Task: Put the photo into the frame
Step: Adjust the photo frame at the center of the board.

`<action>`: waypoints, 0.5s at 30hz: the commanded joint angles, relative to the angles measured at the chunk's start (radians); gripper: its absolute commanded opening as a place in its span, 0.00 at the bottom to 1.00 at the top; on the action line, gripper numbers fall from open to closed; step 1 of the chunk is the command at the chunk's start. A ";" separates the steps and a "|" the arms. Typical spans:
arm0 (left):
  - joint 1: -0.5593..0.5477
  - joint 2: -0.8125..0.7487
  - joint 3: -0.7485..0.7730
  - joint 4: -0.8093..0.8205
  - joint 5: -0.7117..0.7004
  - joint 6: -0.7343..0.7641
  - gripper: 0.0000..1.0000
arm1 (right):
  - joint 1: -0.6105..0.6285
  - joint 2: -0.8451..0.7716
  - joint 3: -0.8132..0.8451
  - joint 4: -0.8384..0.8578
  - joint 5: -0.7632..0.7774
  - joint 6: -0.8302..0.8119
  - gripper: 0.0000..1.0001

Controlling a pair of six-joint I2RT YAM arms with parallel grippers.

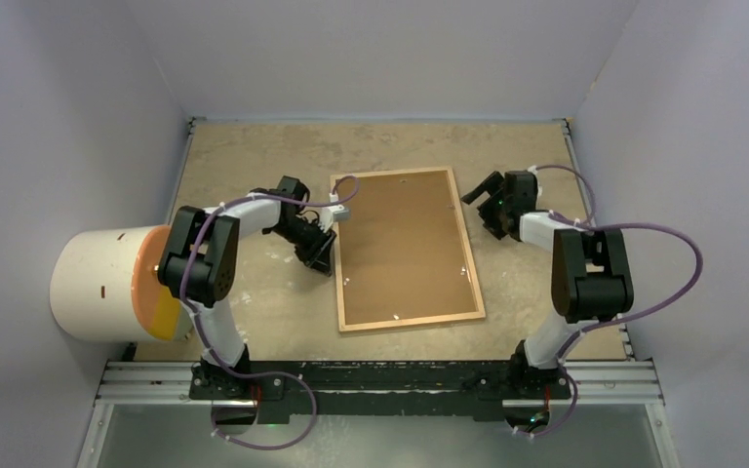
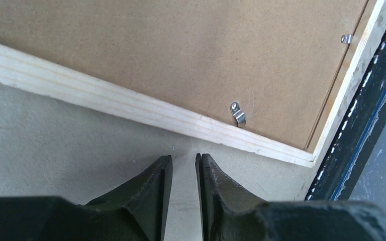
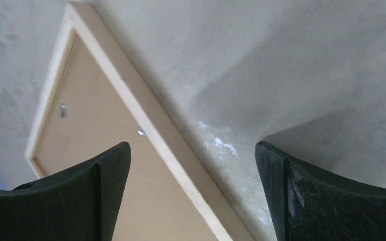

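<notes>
Pointing at the frame (image 2: 130, 104) from just beside its left rail, left gripper (image 2: 183, 158): jaws nearly together, slit empty. Frame lies face down between the arms, brown backing board (image 1: 400, 244) uppermost; metal clip (image 2: 237, 113) sharp in left wrist view, mere speck overhead. Right gripper (image 3: 191, 145) sits off the far right corner, jaws wide, holding nothing.

Top cam sits high behind the arms (image 1: 200, 258), looking down over the whole bench (image 1: 283, 312). Left wrist cam peers past the left hand (image 2: 184, 158), really close to the frame (image 2: 130, 108) edge; right wrist cam hangs further up. All three share that frame.
</notes>
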 commanded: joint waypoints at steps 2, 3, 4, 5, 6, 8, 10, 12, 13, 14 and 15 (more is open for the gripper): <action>-0.037 0.039 -0.050 0.071 -0.125 0.027 0.30 | 0.041 0.119 0.095 0.085 -0.142 0.016 0.97; -0.051 0.038 -0.053 0.076 -0.127 0.030 0.30 | 0.070 0.144 0.130 0.071 -0.147 0.007 0.97; -0.066 0.038 -0.056 0.081 -0.128 0.030 0.30 | 0.096 0.171 0.164 0.058 -0.152 -0.004 0.97; -0.084 0.039 -0.058 0.086 -0.128 0.029 0.30 | 0.123 0.198 0.207 0.042 -0.159 -0.014 0.97; -0.105 0.041 -0.056 0.089 -0.126 0.029 0.30 | 0.146 0.228 0.249 0.031 -0.169 -0.016 0.97; -0.155 0.044 -0.045 0.083 -0.117 0.026 0.30 | 0.198 0.294 0.337 0.019 -0.204 -0.017 0.96; -0.201 0.046 -0.025 0.067 -0.098 0.031 0.30 | 0.255 0.362 0.445 -0.015 -0.236 -0.028 0.95; -0.239 0.045 -0.001 0.042 -0.084 0.042 0.31 | 0.314 0.433 0.558 -0.049 -0.262 -0.046 0.95; -0.254 0.042 0.009 0.029 -0.077 0.047 0.31 | 0.342 0.469 0.622 -0.068 -0.280 -0.056 0.95; -0.267 0.037 0.018 0.017 -0.070 0.053 0.32 | 0.368 0.507 0.679 -0.086 -0.305 -0.065 0.95; -0.278 0.034 0.025 0.004 -0.063 0.060 0.33 | 0.395 0.541 0.743 -0.107 -0.328 -0.078 0.95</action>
